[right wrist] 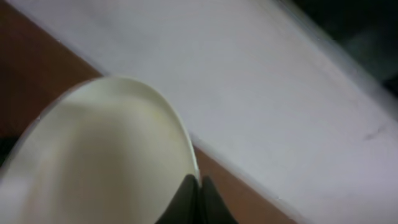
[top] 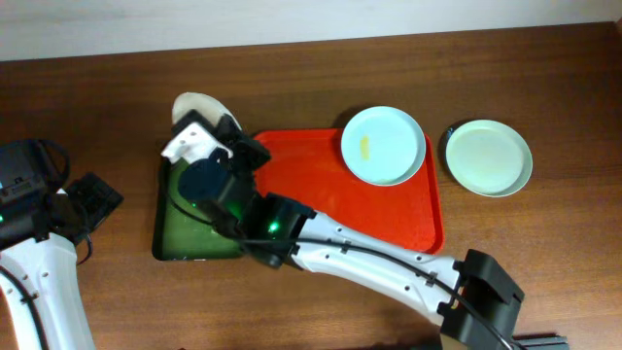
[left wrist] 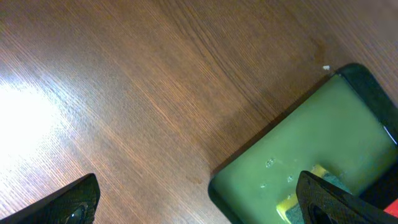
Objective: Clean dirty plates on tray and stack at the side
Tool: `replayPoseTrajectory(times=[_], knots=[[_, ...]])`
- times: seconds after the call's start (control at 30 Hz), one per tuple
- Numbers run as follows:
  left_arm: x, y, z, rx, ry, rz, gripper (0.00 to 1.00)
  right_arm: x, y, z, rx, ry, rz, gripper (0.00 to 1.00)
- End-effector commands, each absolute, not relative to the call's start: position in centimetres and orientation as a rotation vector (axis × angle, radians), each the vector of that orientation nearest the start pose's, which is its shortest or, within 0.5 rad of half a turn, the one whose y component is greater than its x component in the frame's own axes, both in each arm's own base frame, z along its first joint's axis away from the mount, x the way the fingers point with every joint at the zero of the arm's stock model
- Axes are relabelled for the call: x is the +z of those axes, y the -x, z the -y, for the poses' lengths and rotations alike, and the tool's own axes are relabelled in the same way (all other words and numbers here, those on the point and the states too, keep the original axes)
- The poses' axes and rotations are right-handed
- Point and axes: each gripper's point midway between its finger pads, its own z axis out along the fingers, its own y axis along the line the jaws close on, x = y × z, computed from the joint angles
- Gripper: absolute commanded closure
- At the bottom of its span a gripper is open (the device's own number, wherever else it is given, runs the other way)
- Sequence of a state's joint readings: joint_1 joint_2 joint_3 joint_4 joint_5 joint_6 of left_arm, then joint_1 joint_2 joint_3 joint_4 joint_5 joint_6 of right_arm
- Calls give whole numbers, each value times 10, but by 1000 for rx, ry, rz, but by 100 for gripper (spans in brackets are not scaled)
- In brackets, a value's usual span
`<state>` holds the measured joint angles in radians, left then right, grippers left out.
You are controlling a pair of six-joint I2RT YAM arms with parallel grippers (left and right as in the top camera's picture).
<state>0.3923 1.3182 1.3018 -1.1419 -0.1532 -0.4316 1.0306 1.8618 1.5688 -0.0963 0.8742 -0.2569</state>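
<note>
Right gripper point(right wrist: 198, 190) with jaws closed to a thin pinch on the rim of the held plate point(top: 197, 103), one finger on each face of the edge. The plate is raised and tilted over the far end of the green tray point(top: 180, 238), to the left of the red tray point(top: 389, 219), and extends away from the fingertips toward the wall. It is judged rigid, glossy and fairly light, and probably breakable if dropped. Its smooth glaze offers little friction, and a hold at one point of the rim leaves the whole disc hanging to one side, so it is liable to swivel or slip under wiping pressure. The rim is nonetheless the only practical hold, since the shallow face gives no other edge to pinch. Whether this plate carries a smear cannot be told from the blurred wrist view. A second plate point(top: 384, 144), with a yellow smear point(top: 365, 146) near its centre, lies in the far right corner of the red tray, well apart from the right gripper. A third plate point(top: 489, 157) rests on the table point(top: 97, 97) just beside that tray's right edge, no smear visible. Left gripper point(left wrist: 198, 186) is wide open and empty, hovering over the table at a corner of the green tray, in which a sponge point(left wrist: 289, 204) lies.
</note>
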Motion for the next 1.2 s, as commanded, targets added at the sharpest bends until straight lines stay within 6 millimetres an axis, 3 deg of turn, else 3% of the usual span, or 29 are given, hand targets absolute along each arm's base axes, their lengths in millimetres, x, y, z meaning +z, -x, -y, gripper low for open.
replayPoseTrajectory(times=[0.0, 0.03, 0.1, 0.23, 0.27, 0.3, 0.33, 0.37, 0.43, 0.5, 0.63, 0.7, 0.83, 1.0, 1.13, 1.17], knots=[[206, -265, -138, 185, 1144, -2451, 1, 246, -396, -369, 183, 280, -2000, 96], [206, -265, -138, 184, 1144, -2451, 1, 231, -404, -361, 303, 220, -2099, 96], [206, -265, -138, 185, 1144, -2451, 1, 223, -419, -338, 469, 144, -2211, 96], [206, -265, -138, 185, 1144, -2451, 1, 215, -441, -244, 643, -26, -2411, 96], [206, -265, -138, 185, 1144, -2451, 1, 208, -439, -215, 768, -64, -2492, 96], [206, -265, -138, 184, 1144, -2451, 1, 204, -433, -196, 846, -84, -2544, 86], [206, -265, -138, 184, 1144, -2451, 1, 195, -426, -178, 852, -121, -2604, 68], [206, -265, -138, 184, 1144, -2451, 1, 187, -417, -166, 819, -118, -2660, 59], [206, -265, -138, 184, 1144, -2451, 1, 172, -399, -160, 742, -115, -2754, 46], [206, -265, -138, 184, 1144, -2451, 1, 155, -382, -163, 648, -137, -2836, 39], [206, -265, -138, 185, 1144, -2451, 1, 112, -367, -193, 508, -267, -2846, 38], [206, -265, -138, 184, 1144, -2451, 1, 92, -366, -198, 433, -363, -2813, 44], [206, -265, -138, 184, 1144, -2451, 1, 57, -365, -203, 360, -397, -2768, 58], [206, -265, -138, 185, 1144, -2451, 1, 18, -363, -201, 299, -419, -2808, 62], [206, -265, -138, 184, 1144, -2451, 1, 8, -360, -221, 317, -355, -2809, 67], [206, -265, -138, 185, 1144, -2451, 1, 8, -359, -222, 317, -352, -2810, 73]])
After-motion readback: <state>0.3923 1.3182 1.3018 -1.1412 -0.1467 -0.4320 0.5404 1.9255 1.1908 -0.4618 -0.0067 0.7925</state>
